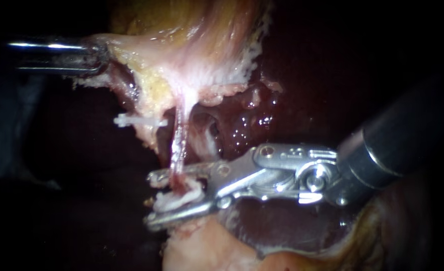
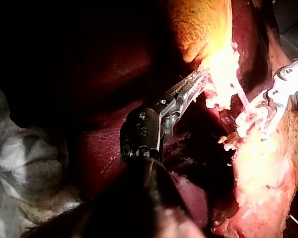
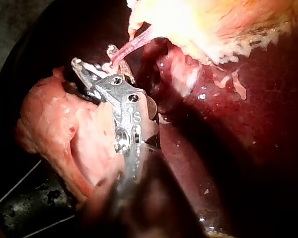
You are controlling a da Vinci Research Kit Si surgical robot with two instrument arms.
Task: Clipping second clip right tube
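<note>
A thin reddish tube (image 1: 178, 145) runs down from the pale, yellow-edged gallbladder (image 1: 182, 45). My right instrument (image 1: 150, 198) comes in from the right, and its jaws stand open on either side of the tube's lower end. A white clip (image 1: 179, 199) lies between them on the tube, close to the lower jaw. Another white clip (image 1: 136, 120) sits higher up, to the left of the tube. My left instrument (image 1: 99, 55) is shut on the gallbladder's edge at the upper left, holding it taut. In the left wrist view its jaws bite the yellow tissue (image 2: 216, 69).
Dark red, wet liver (image 1: 262, 100) lies behind the tube and under my right instrument's shaft. Pale pink tissue (image 1: 207, 248) bulges just below the lower jaw. The surroundings are dark.
</note>
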